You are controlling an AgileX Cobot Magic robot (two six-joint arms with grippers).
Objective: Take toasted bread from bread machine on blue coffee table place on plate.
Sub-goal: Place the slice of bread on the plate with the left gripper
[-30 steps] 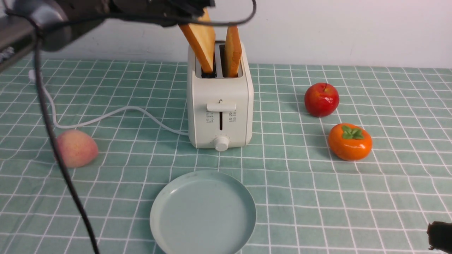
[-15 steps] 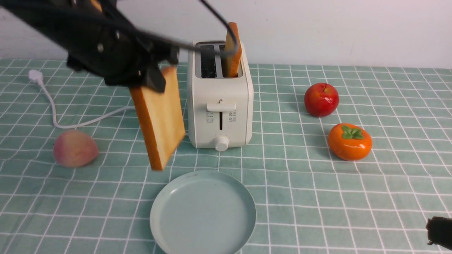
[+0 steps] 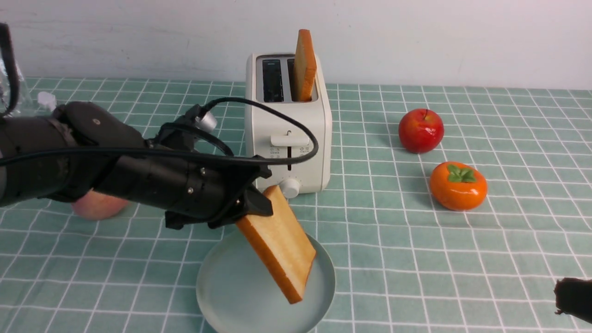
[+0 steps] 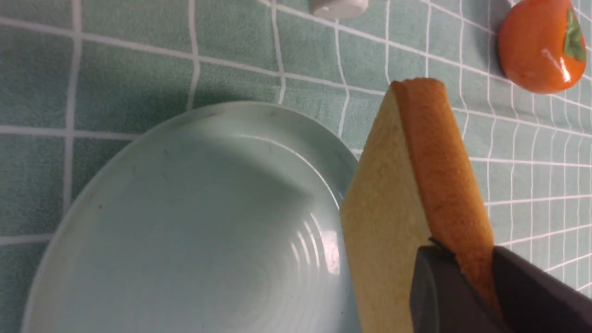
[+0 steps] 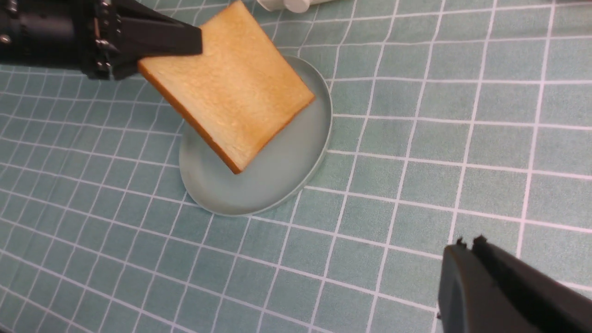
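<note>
And the left jaws clamp 1 slice of toast (image 3: 279, 243) by its edge, tilted over the plate (image 3: 217, 286), right jaws pinched shut and empty, while slice 2 (image 3: 305, 64) stands in the toaster (image 3: 286, 152) on the bench (image 3: 416, 259).

Everything is lit brightly and evenly. Soft shadows are cast on the surface (image 3: 462, 259). Shine is seen on the plate (image 4: 185, 208).

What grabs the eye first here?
The left end effector holds a toast slice tilted over the plate, front and centre. Behind, the cream toaster has a second slice upright in its right slot. A red apple and an orange persimmon sit to its right.
</note>
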